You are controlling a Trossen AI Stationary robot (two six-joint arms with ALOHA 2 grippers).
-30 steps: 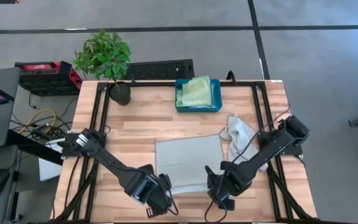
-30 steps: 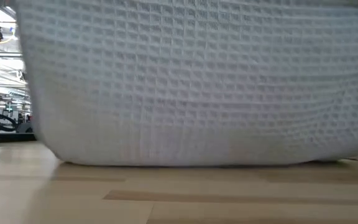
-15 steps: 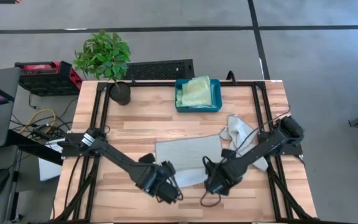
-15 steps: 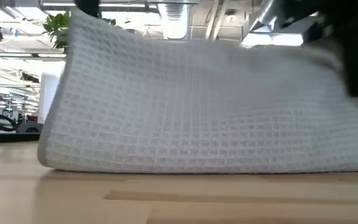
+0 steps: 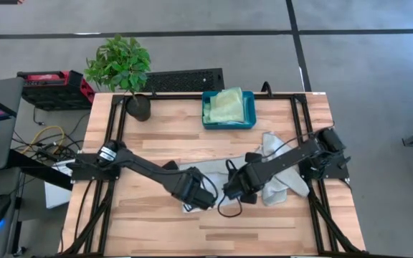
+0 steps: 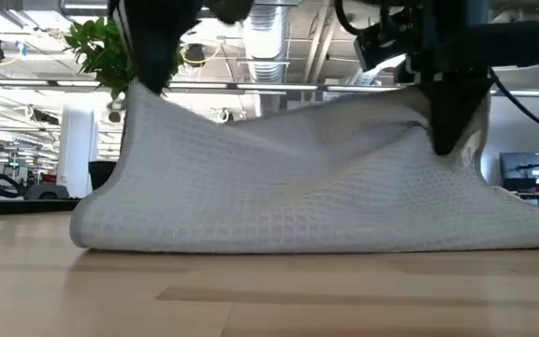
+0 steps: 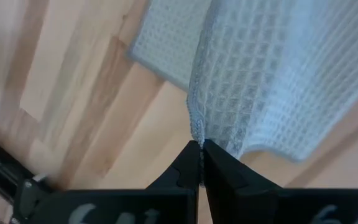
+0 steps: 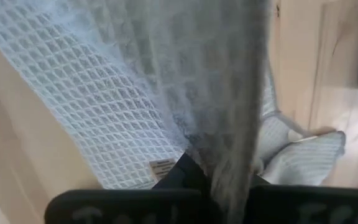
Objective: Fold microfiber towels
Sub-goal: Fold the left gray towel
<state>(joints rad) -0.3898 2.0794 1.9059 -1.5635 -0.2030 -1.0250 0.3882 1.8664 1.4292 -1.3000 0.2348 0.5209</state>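
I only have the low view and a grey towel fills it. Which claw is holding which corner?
Observer: From above, the left claw grips the grey towel at the corner that shows at your picture's left, and the right claw grips the other lifted corner.
Operator: Are both really pinched shut?
Observer: Yes. The left wrist view shows its fingers closed on the towel's edge; the right wrist view has cloth draped over that claw's fingers.
Operator: Anything else on the table?
Observer: A teal bin at the far edge holds a folded green towel.
Operator: More towels waiting?
Observer: One crumpled pale towel lies under the right arm.
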